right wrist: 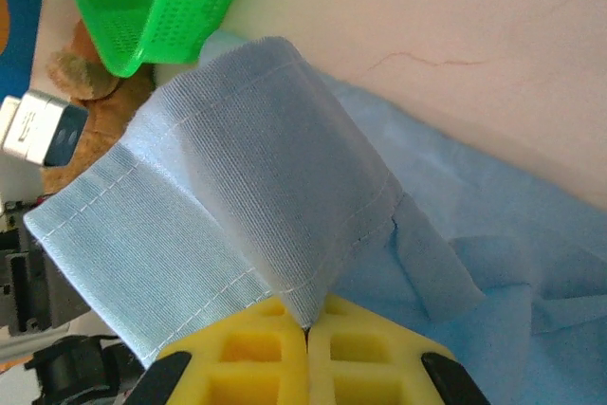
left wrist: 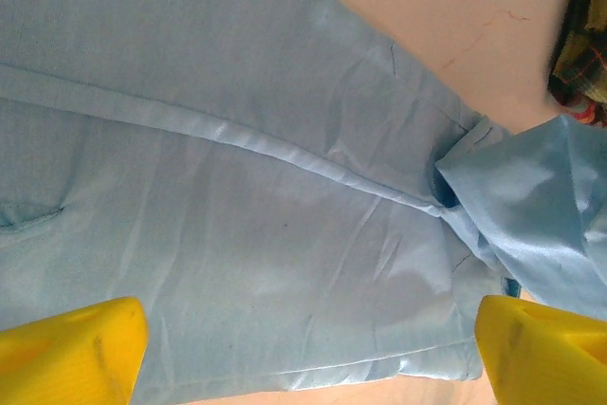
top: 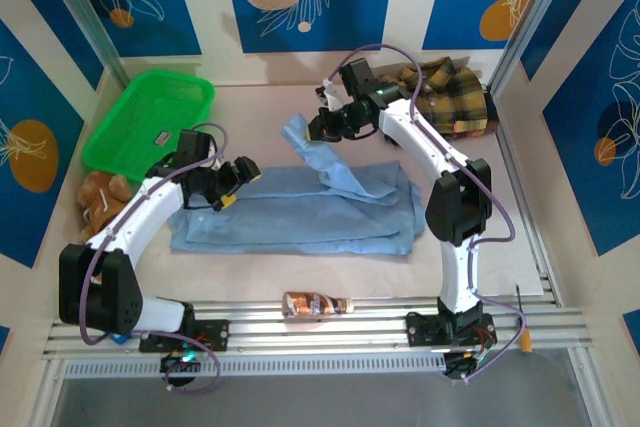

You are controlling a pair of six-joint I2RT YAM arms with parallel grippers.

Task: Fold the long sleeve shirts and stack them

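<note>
Overhead, I see my right arm stretched far forward, the right pincer (top: pixel 326 127) clamped shut on a cuff (top: pixel 298 137) of the light blue shirt (top: pixel 300 215), holding it raised above the spread cloth. My left arm crooks low, the left pincer (top: pixel 228 187) spread wide over the shirt's body. To the right of the right pincer, the plaid shirt (top: pixel 452 97) lies crumpled.

Left hand (top: pixel 236 187) low, jaws wide; right hand (top: pixel 322 129) aloft, jaws tight together.
</note>
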